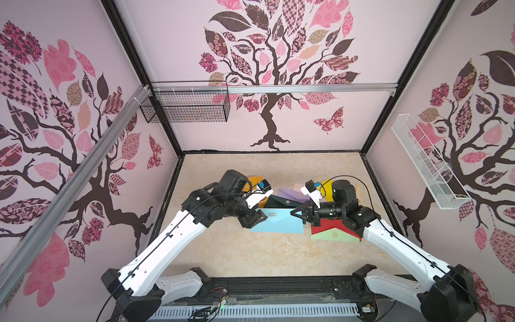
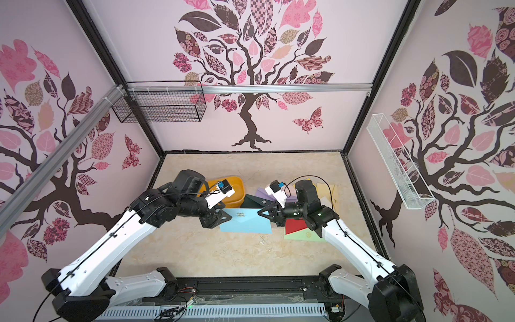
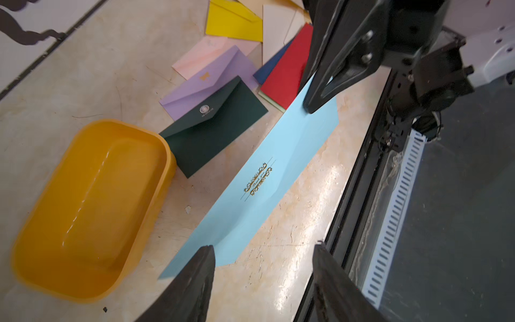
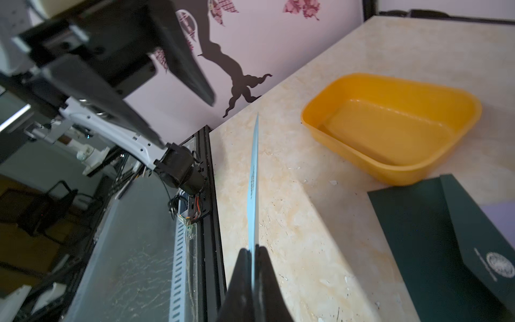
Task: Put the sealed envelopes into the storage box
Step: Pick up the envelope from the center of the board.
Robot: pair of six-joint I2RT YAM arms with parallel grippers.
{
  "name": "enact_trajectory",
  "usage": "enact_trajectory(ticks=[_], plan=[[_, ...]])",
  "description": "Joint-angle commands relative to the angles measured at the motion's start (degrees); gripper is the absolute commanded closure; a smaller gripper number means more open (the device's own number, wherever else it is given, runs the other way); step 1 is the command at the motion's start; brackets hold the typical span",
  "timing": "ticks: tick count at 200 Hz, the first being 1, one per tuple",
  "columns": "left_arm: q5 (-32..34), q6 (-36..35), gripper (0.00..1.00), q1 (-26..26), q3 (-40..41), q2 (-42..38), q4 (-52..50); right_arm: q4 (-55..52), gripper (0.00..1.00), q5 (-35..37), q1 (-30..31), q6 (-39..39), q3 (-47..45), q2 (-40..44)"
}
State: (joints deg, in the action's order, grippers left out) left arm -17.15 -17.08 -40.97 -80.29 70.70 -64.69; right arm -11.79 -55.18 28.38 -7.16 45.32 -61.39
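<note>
Marble tabletop [image 1: 250, 259], light blue envelope [image 1: 278, 224], long axis left-right, right pincer [image 1: 292, 212] gripping end

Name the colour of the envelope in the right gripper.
Light blue; the envelope shows best in the left wrist view.

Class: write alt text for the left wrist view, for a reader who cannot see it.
A light blue envelope is pinched at its far end by the right hand; the left hand is open at its near end. An empty orange box lies beside it, other coloured envelopes beyond.
</note>
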Motion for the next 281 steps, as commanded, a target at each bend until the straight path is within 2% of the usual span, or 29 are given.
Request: enact_trajectory(ticks=[1,29,74,110,162,181,209,229,233,236,247,257,267,281], plan=[[-4.77,-8.97,0.36,-1.93,-2.28,1.34,-6.92,-4.34,1.0,-2.38,4.27,-10.66,1.78,2.04],[-3.17,-9.35,0.38,-2.18,0.34,1.14,-6.34,-5.1,1.0,-4.61,5.26,-12.0,2.05,3.15],[-6.5,-7.32,0.47,-2.55,3.89,-1.53,-3.94,-5.33,1.0,-4.47,5.37,-12.7,2.35,3.37],[-8.23,-6.53,0.66,-2.71,3.02,0.42,-3.78,-5.86,1.0,-4.77,5.29,-13.12,2.51,3.11],[-10.57,-5.89,0.68,-3.06,0.3,4.14,-4.15,-6.38,1.0,-4.9,5.63,-13.83,2.31,2.94],[-11.19,-5.95,0.8,-3.25,-0.39,4.94,-4.61,-6.4,1.0,-4.76,5.69,-14.02,2.35,2.92],[-11.76,-5.73,0.87,-3.4,-0.26,5.3,-4.73,-6.54,1.0,-4.03,5.73,-13.85,2.24,3.09],[-11.17,-5.98,1.0,-3.43,-0.22,5.16,-4.76,-6.42,1.0,-3.68,5.72,-13.33,2.29,3.2],[-10.84,-6.02,1.0,-3.43,-0.22,5.12,-4.83,-6.34,1.0,-3.51,5.77,-13.12,2.31,3.12],[-10.53,-6.07,1.0,-3.44,-0.22,4.93,-4.77,-6.3,0.96,-3.31,5.7,-12.96,2.25,3.18],[-8.6,-6.5,1.0,-3.42,-0.3,4.73,-4.85,-5.65,0.64,-1.95,5.73,-11.97,1.79,3.44],[-6.35,-7.07,1.0,-3.41,-0.22,4.21,-4.92,-3.88,0.44,0.57,5.79,-9.77,0.96,4.08],[-2.99,-7.68,1.0,-3.41,-0.17,3.62,-4.96,-1.31,0.33,4.68,5.73,-6.81,-0.5,5.2],[1.7,-11.21,1.0,-3.33,-0.42,3.31,-6.5,1.2,0.28,12.54,5.71,-2.85,-2.75,6.93]])
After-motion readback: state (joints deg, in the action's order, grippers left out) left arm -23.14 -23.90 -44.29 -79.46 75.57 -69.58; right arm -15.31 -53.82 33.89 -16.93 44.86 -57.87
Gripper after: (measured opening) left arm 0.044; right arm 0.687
